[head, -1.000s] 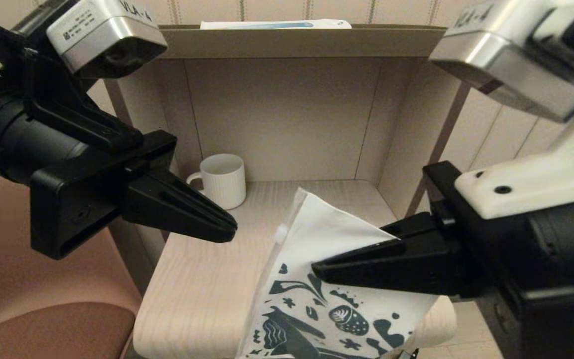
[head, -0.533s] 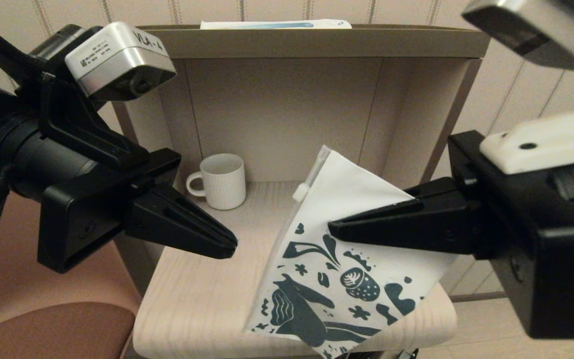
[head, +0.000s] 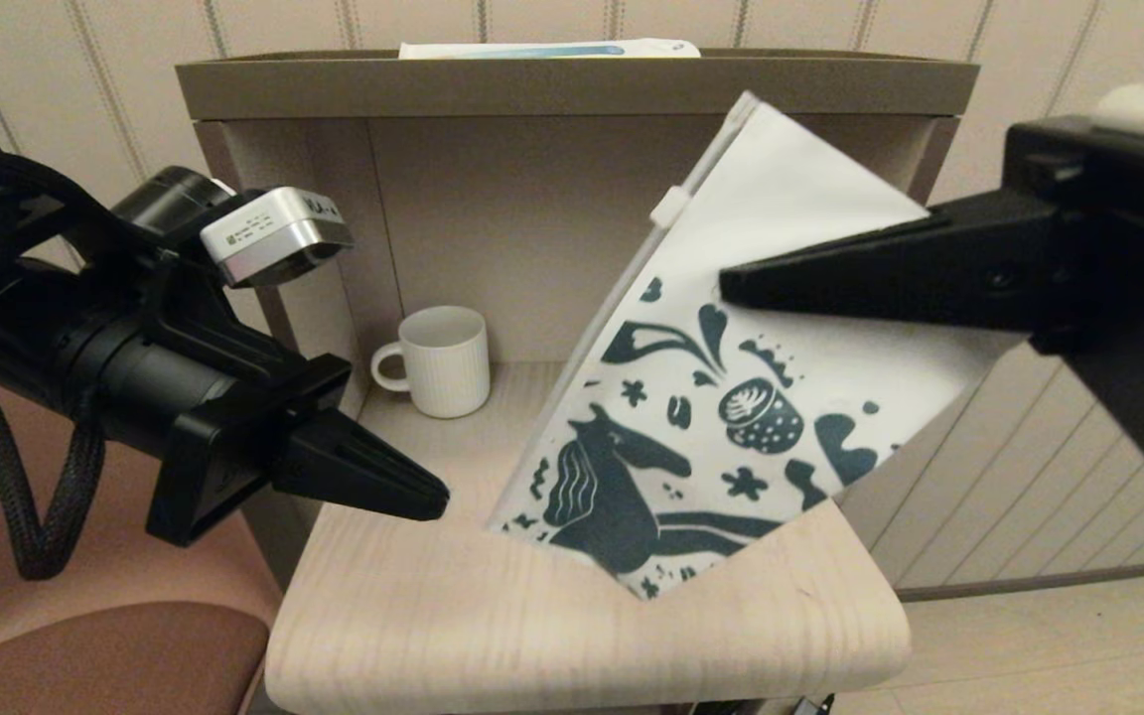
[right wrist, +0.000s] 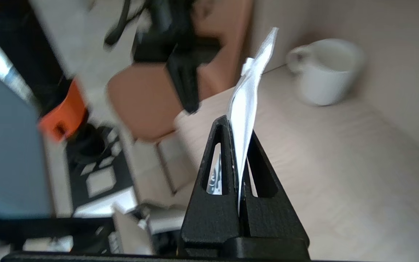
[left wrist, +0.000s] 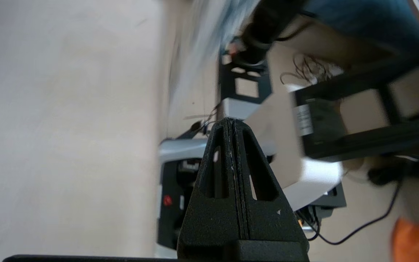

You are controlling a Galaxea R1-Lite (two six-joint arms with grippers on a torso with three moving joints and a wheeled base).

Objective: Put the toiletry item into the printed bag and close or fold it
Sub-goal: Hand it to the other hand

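Observation:
The printed bag (head: 721, 397), white with a dark teal horse and doodles, hangs tilted in the air over the wooden shelf (head: 532, 636), its zip-strip edge on the upper left. My right gripper (head: 731, 283) is shut on the bag's upper right part; in the right wrist view the bag (right wrist: 247, 94) rises edge-on from between the fingers of the right gripper (right wrist: 238, 125). My left gripper (head: 438, 497) is shut and empty, at the shelf's left side, apart from the bag; the left wrist view shows the left gripper (left wrist: 233, 122) with both fingers pressed together. The toiletry item is most likely the white-and-blue thing on the top board.
A white ribbed mug (head: 441, 359) stands at the back left of the shelf niche (head: 552, 228). A long white-and-blue box (head: 547, 48) lies on the top board. A brown seat (head: 95, 655) is at lower left, below the shelf's rounded front edge.
My right gripper has lifted the bag up and to the right, clear of the shelf's front. My left arm has drawn back to the left and lower.

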